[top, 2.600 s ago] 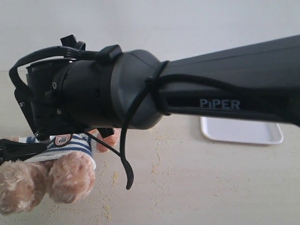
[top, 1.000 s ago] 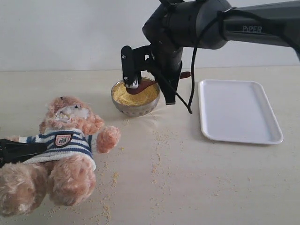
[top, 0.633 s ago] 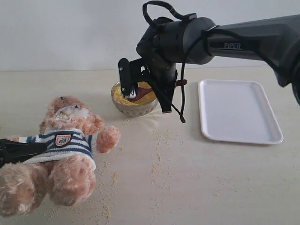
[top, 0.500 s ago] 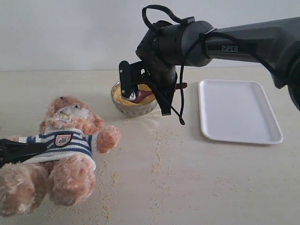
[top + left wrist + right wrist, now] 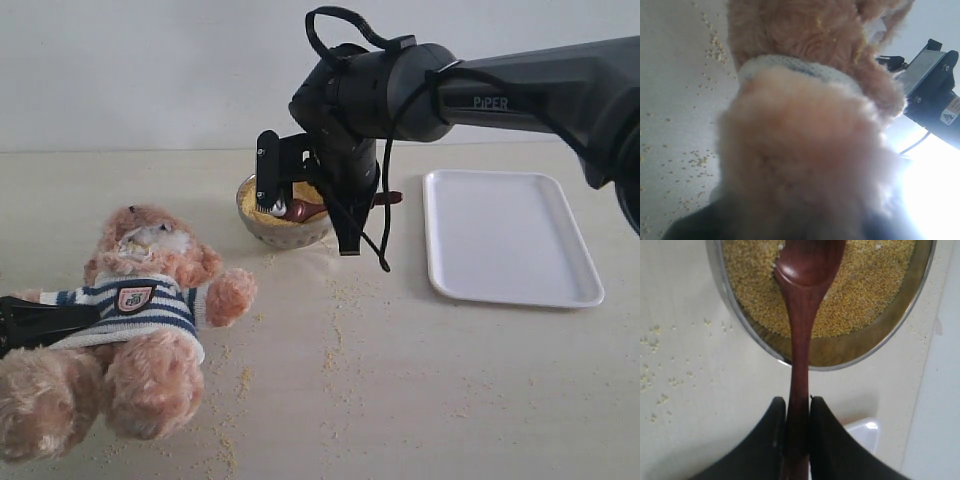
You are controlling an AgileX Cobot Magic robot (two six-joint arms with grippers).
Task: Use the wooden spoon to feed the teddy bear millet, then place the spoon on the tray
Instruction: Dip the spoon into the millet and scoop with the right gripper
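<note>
Pale bench (image 5: pixel 480 400) under a plain whitish wall (image 5: pixel 150 70), dusted with loose grains. The teddy bear (image 5: pixel 140 300) lies on its back at the near left, muzzle up, likely so a spoonful can reach it. The left fingers (image 5: pixel 40 322) lie against its side, but I cannot tell whether they clamp it. The tray (image 5: pixel 510 235) sits at the right, well apart. Over the steel bowl (image 5: pixel 285 232), the right fingers (image 5: pixel 765 440) pinch the wooden spoon (image 5: pixel 802 315) by its handle, its bowl dipped into the millet (image 5: pixel 865 285), seemingly to scoop.
</note>
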